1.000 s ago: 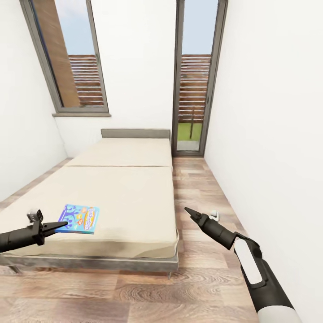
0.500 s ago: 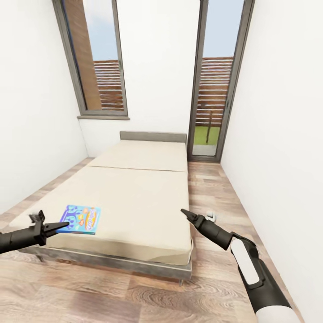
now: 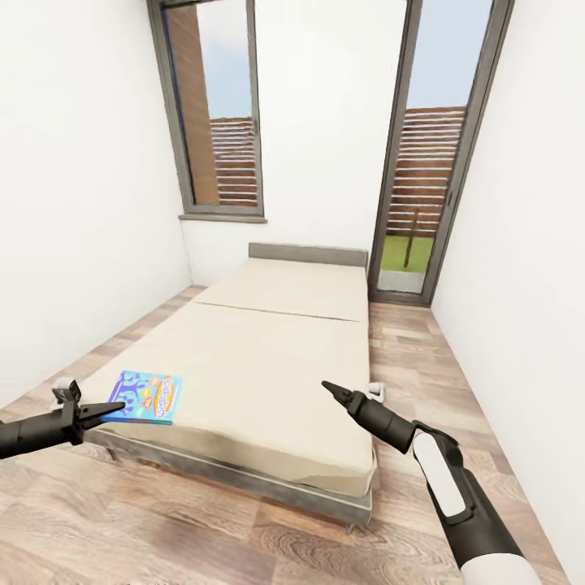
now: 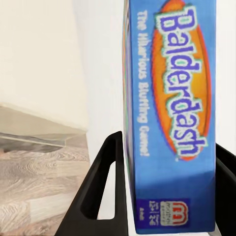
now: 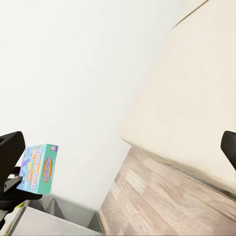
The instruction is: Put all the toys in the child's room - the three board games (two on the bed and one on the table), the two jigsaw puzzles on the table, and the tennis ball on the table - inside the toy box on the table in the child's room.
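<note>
Turning left now, whole view swinging, bed (image 3: 268, 357) sliding away. Left gripper (image 3: 110, 406) clamps the blue board game (image 3: 149, 396) flat, ready for carrying; right gripper (image 3: 329, 388) hangs empty, jaws wide open.

Even, bright render light is washing the white walls (image 3: 81, 203) nearly flat. Daylight is showing through the window (image 3: 215, 114) and glass door (image 3: 426, 154). Only a soft shadow is sitting under the bed (image 3: 268, 357) edge. Wide-angle stretch is leaning the verticals. Box lettering is blurring slightly in the left wrist view.
</note>
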`<state>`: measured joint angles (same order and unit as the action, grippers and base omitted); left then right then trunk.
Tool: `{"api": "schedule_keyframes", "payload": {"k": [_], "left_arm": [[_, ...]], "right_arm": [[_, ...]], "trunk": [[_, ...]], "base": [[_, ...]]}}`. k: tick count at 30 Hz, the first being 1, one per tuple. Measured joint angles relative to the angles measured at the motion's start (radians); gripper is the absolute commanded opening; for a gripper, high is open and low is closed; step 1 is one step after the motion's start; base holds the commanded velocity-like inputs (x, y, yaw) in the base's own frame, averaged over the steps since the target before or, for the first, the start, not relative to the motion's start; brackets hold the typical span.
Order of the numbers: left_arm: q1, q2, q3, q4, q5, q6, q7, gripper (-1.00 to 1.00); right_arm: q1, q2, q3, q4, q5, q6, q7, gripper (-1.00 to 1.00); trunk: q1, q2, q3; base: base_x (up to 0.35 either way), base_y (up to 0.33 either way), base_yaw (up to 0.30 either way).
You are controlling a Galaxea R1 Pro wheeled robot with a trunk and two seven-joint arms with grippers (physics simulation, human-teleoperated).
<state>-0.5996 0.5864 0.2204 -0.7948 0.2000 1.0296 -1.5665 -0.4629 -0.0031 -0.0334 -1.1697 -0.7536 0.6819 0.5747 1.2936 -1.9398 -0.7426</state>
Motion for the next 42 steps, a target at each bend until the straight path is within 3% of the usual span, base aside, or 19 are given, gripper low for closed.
{"api": "schedule_keyframes", "payload": {"k": [10, 32, 42], "left_arm": [[0.0, -0.001, -0.002, 0.0, 0.001, 0.0, 0.0, -1.0], [-0.001, -0.002, -0.005, 0.0, 0.001, 0.0, 0.0, -1.0], [0.0, -0.003, -0.004, 0.0, 0.001, 0.0, 0.0, -1.0]], "right_arm": [[0.0, 0.0, 0.001, 0.0, 0.001, 0.0, 0.0, 1.0], [0.0, -0.001, 0.001, -0.001, 0.002, -0.035, -0.001, 1.0], [0.0, -0.001, 0.003, -0.002, 0.002, -0.034, -0.001, 1.0]], "trunk": [[-0.038, 0.07, 0.039], [-0.123, 0.224, 0.109], [-0.161, 0.294, 0.141]], "base": [[0.0, 0.0, 0.212], [0.0, 0.0, 0.008], [0.0, 0.0, 0.241]]}}
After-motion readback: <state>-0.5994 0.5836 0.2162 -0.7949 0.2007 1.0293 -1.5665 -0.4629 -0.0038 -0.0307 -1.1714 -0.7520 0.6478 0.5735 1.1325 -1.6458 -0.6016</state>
